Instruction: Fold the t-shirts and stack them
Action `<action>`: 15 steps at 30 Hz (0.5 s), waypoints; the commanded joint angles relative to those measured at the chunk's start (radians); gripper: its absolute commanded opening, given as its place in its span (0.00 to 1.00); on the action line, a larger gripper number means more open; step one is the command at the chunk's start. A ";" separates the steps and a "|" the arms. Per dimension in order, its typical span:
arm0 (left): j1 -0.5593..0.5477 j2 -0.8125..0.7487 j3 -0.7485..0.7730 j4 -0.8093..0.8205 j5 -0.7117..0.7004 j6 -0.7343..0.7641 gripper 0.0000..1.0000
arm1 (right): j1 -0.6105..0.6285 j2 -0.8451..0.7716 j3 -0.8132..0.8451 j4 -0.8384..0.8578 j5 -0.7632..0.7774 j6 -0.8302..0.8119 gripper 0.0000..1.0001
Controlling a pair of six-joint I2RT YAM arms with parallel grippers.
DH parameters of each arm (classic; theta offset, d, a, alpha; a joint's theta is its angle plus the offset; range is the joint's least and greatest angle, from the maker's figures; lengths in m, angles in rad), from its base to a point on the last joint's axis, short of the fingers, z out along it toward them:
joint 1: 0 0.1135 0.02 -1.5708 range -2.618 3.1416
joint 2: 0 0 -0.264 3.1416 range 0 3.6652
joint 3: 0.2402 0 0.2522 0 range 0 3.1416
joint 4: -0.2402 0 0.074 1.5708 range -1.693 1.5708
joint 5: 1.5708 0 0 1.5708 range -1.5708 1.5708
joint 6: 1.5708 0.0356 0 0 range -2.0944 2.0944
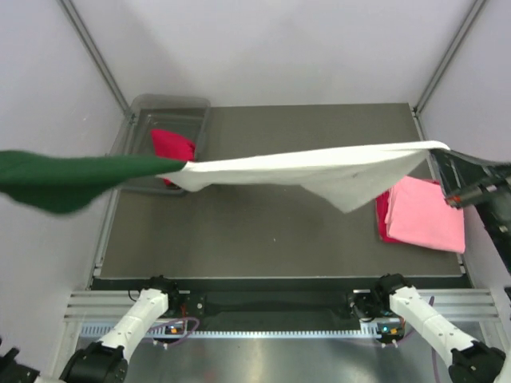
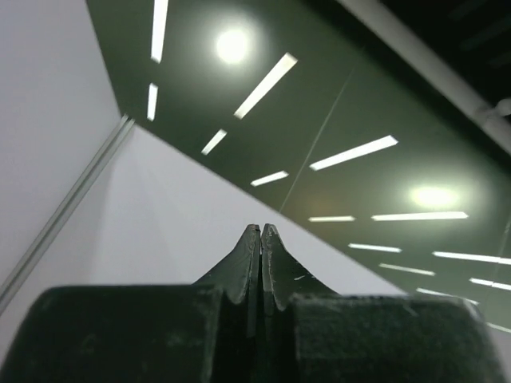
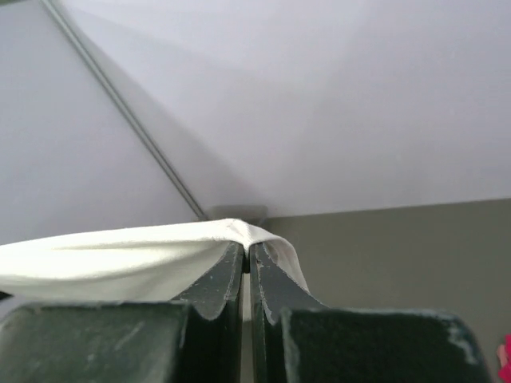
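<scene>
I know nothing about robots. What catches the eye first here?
A white t-shirt with a dark green end hangs stretched in mid-air across the table, one edge pinched in the right gripper. A folded pink t-shirt lies on a red t-shirt at the right edge; more red cloth sits in the grey bin, far left.

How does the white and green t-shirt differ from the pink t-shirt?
The white and green t-shirt is stretched in the air above the table; the pink t-shirt lies at the table's right side on a red cloth. The white and green t-shirt is unfolded, its edge pinched in the right hand; the pink t-shirt is folded into a rectangle with no hand on it. Both are soft cloth.
</scene>
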 commanded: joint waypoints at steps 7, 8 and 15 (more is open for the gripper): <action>0.003 0.277 -0.021 0.074 0.107 -0.090 0.00 | -0.005 0.084 0.060 -0.040 0.125 -0.066 0.00; 0.003 0.323 -0.036 0.077 0.114 -0.104 0.00 | -0.005 0.121 0.046 -0.037 0.146 -0.069 0.00; 0.003 0.438 -0.173 0.209 0.138 -0.147 0.00 | -0.006 0.258 -0.086 0.072 0.294 -0.044 0.00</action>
